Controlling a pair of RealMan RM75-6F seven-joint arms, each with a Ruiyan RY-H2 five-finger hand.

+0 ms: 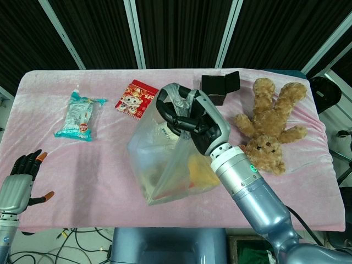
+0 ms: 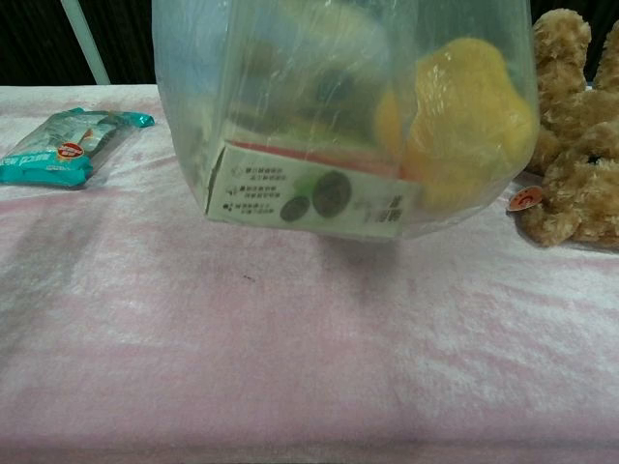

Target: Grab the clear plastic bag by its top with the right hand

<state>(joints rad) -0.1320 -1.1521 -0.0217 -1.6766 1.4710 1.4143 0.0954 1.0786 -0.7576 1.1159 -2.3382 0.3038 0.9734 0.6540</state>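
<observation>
desk (image 1: 110, 165): pink cloth over it, filling most of both views.
bag (image 1: 165, 159): clear plastic, centre of the head view, bunched at its top in the right hand; in the chest view its base hangs above the cloth with a shadow under it, so I judge it clear of the desk.
right hand (image 1: 190, 124): fingers clamped round the gathered neck of the bag, centre of the head view.
left hand (image 1: 25, 176): lower left corner of the head view, fingers apart, holding nothing.
bear (image 1: 269, 124): tan plush, right side, just beside the bag's load.
risk, slip: the thin film could slide through the fingers under the weight of the load, since only the neck is held.
risk, swing: the bag hangs off-centre; a quick move could swing it into the bear or the black box (image 1: 219, 88) behind it.
risk, tear: the carton (image 2: 309, 193) presses a corner into the film; that edge could split it.
ball (image 2: 464, 116): yellow, in the bag's right side.
writing, carton: small printed lines and round dark marks on a white face; too small to read.
booklet (image 1: 135, 96): red, cartoon figures; its print is not legible.
packet (image 1: 80, 115): teal, upper left; a round red-and-white label, unreadable.
bear tag (image 2: 524, 198): orange disc, print unreadable.
</observation>
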